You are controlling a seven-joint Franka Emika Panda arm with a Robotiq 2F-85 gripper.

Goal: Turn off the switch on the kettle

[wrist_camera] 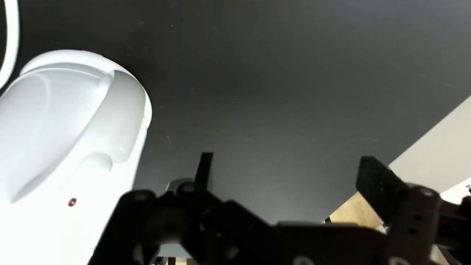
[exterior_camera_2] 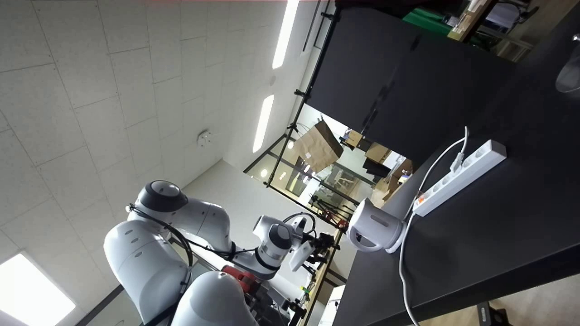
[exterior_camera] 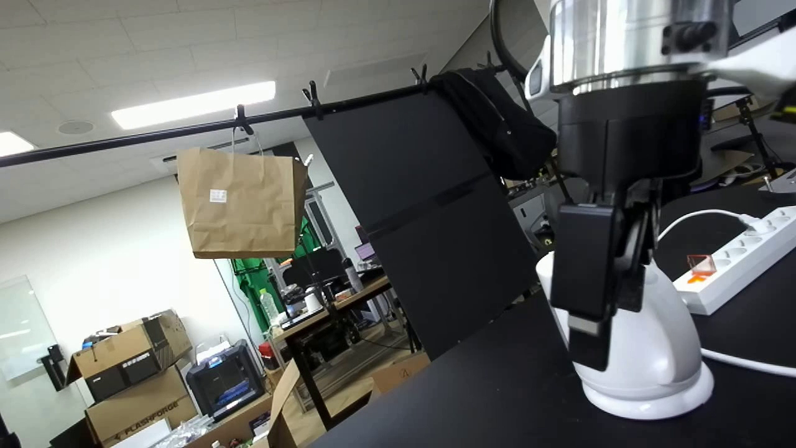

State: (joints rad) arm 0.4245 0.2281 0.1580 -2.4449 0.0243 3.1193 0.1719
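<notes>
In an exterior view the robot arm (exterior_camera_2: 199,222) stands at the left. Its claw (wrist_camera: 287,162), seen from the wrist, is spread, with nothing between the fingers (wrist_camera: 377,182), perhaps because a switch wants pushing, not gripping. Rightward, the kettle (exterior_camera_2: 374,226) stands upright on its base (exterior_camera: 650,406) on the black table (exterior_camera_2: 471,240), as heating would require. Just beside it, the power strip (exterior_camera_2: 462,179) holds a plug (exterior_camera_2: 456,162), presumably feeding the kettle.

The counter (exterior_camera_2: 480,222) carries 1 kettle (exterior_camera_2: 374,225) and 1 power strip (exterior_camera_2: 460,180) holding 1 plug (exterior_camera_2: 457,163). Also counted are 1 gripper (wrist_camera: 287,158) with 2 fingers (wrist_camera: 203,170) and 1 paper bag (exterior_camera: 239,202). In the wrist view, the kettle bears 1 red dot (wrist_camera: 72,202).
</notes>
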